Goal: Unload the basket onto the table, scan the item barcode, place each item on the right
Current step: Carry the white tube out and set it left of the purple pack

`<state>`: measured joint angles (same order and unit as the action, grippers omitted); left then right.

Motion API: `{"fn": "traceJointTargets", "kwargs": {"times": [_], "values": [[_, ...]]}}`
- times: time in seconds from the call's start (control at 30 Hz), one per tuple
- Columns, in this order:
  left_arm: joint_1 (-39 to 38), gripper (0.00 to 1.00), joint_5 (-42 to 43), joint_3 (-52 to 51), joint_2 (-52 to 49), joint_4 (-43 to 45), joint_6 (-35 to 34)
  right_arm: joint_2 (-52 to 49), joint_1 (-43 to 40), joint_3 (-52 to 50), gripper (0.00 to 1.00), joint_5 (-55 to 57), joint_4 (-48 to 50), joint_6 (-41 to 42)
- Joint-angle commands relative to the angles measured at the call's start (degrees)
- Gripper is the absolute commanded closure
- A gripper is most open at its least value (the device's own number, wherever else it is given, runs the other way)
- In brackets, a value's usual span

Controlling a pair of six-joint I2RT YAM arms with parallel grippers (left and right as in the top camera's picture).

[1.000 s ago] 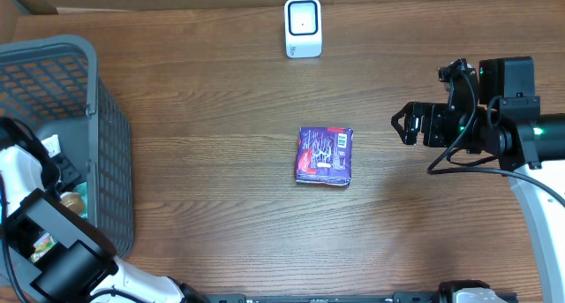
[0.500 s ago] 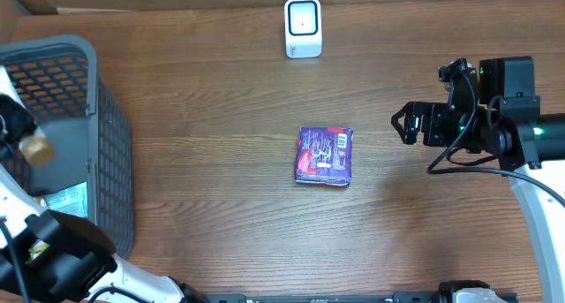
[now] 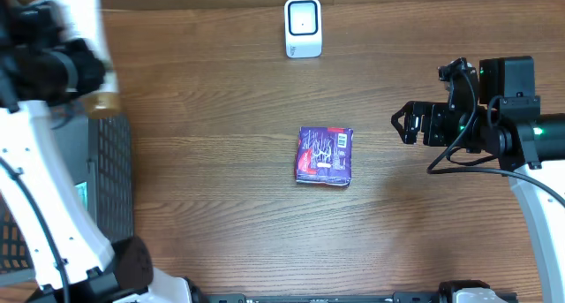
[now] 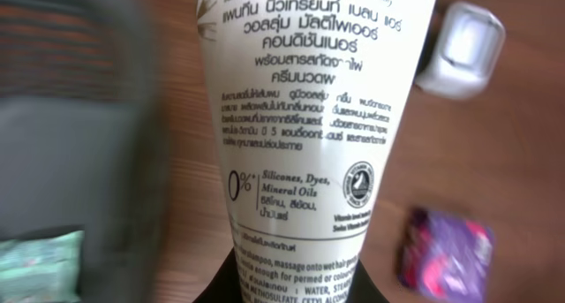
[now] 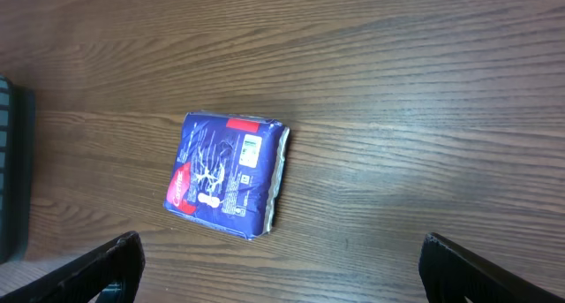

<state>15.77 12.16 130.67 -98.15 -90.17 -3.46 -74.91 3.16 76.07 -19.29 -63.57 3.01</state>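
My left gripper (image 4: 309, 287) is shut on a white tube (image 4: 309, 117) printed with Thai and English text. The tube fills the left wrist view, its black-gripped end at the bottom. From overhead the left arm is blurred at the back left, above the basket, and the tube's gold cap (image 3: 104, 100) pokes out below it. The white scanner (image 3: 303, 26) stands at the back centre and also shows in the left wrist view (image 4: 463, 47). My right gripper (image 3: 402, 124) hovers open at the right, holding nothing (image 5: 282, 276).
A purple packet (image 3: 325, 155) (image 4: 446, 254) lies flat mid-table, left of the right gripper (image 5: 225, 175), and appears to the right of the tube. A grey mesh basket (image 3: 110, 175) stands at the left edge, with other packets inside (image 4: 40, 263).
The left arm has lifted out of the basket and swung toward the back of the table with the tube in its grip. The right arm and the purple packet have not moved.
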Motion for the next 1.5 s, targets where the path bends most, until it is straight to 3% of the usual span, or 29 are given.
{"fn": "traceJointTargets", "kwargs": {"times": [0.0,0.2,0.37,0.6,0.73,0.83,1.0,1.2,1.47], "values": [[-8.3,0.96,1.4,-1.7,0.0,-0.5,-1.4,0.1,0.4,1.2,0.0,-0.3,0.5,0.0],[-21.7,0.96,-3.9,-17.6,-1.9,5.8,-8.0,0.1,0.4,1.2,0.0,-0.3,0.4,0.0],[-30.8,0.96,-6.8,-36.7,-2.6,20.0,-17.5,0.1,0.4,1.2,0.0,-0.3,0.4,0.0],[-37.4,0.96,-6.8,-56.2,-4.0,40.7,-26.6,0.1,0.4,1.2,0.0,-0.3,0.5,0.0],[-38.9,0.93,-6.5,-61.7,-4.9,48.6,-26.6,0.1,0.4,1.2,0.0,-0.3,0.3,0.0],[-39.4,0.73,-6.2,-62.7,-5.5,50.2,-26.6,0.1,0.4,1.2,0.0,-0.3,0.2,0.0],[-39.4,0.6,-6.1,-62.7,-5.4,50.2,-26.4,0.1,0.4,1.2,0.0,-0.3,0.2,0.0],[-38.3,0.59,-6.3,-59.5,-4.7,47.4,-21.5,0.1,0.4,1.2,0.0,-0.3,0.2,0.0],[-29.7,0.6,-8.6,-37.8,2.1,27.7,-17.7,0.1,0.4,1.2,0.0,-0.3,0.0,0.0]]}}
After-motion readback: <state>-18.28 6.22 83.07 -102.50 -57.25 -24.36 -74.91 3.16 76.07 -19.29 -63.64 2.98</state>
